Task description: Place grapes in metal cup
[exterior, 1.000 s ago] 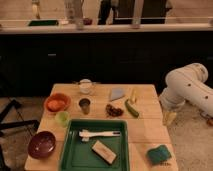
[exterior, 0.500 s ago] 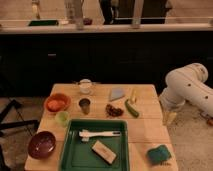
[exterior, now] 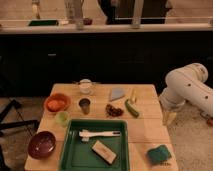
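The grapes [exterior: 115,110] are dark purple, the metal cup [exterior: 85,104] grey, the hand [exterior: 169,118] beside the table [exterior: 150,95] cream.

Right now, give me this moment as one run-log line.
phase: pre-grasp | end effector: open, empty, beside right edge of table | grapes: on table, left of cucumber | metal cup: upright, left of grapes, apart

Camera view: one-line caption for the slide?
Dark reddish-purple grapes lie beside the dark grey metal cup on the wooden table; the empty, open gripper hangs off its right edge.
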You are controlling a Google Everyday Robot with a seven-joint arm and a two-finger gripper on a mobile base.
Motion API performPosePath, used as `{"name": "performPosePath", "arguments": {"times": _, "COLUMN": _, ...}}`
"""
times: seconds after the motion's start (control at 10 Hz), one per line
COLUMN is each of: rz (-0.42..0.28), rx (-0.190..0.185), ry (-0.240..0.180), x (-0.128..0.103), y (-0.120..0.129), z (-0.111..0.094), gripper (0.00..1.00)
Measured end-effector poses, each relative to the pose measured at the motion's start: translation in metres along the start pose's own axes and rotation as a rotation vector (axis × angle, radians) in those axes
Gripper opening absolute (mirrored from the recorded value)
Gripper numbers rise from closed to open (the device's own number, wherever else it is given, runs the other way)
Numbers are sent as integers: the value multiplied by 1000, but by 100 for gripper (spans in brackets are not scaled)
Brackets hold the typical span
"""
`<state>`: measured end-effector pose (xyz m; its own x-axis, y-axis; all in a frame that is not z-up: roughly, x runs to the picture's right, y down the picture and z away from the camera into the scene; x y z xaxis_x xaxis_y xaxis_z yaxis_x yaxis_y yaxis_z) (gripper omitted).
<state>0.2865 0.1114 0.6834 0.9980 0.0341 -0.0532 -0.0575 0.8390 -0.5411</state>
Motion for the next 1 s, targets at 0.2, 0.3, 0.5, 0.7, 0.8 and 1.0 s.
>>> {"name": "performPosePath", "arguments": {"times": 0.2, "rz": 0, "rx": 0, "ry": 0, "x": 0, "y": 0, "z": 0, "gripper": 80}}
{"name": "performPosePath", "arguments": {"times": 0.3, "rz": 0, "rx": 0, "ry": 0, "x": 0, "y": 0, "z": 0, "gripper": 80}}
{"name": "performPosePath", "arguments": {"times": 0.5, "rz": 0, "rx": 0, "ry": 0, "x": 0, "y": 0, "z": 0, "gripper": 80}}
{"name": "performPosePath", "arguments": {"times": 0.7, "rz": 0, "rx": 0, "ry": -1, "x": 0, "y": 0, "z": 0, "gripper": 80}}
{"name": "performPosePath", "arguments": {"times": 0.8, "rz": 12, "rx": -6, "ry": -18, "x": 0, "y": -1, "z": 1, "gripper": 80}}
{"name": "performPosePath", "arguments": {"times": 1.0, "rz": 64, "rx": -26, "ry": -57, "x": -2, "y": 1, "z": 13, "gripper": 80}}
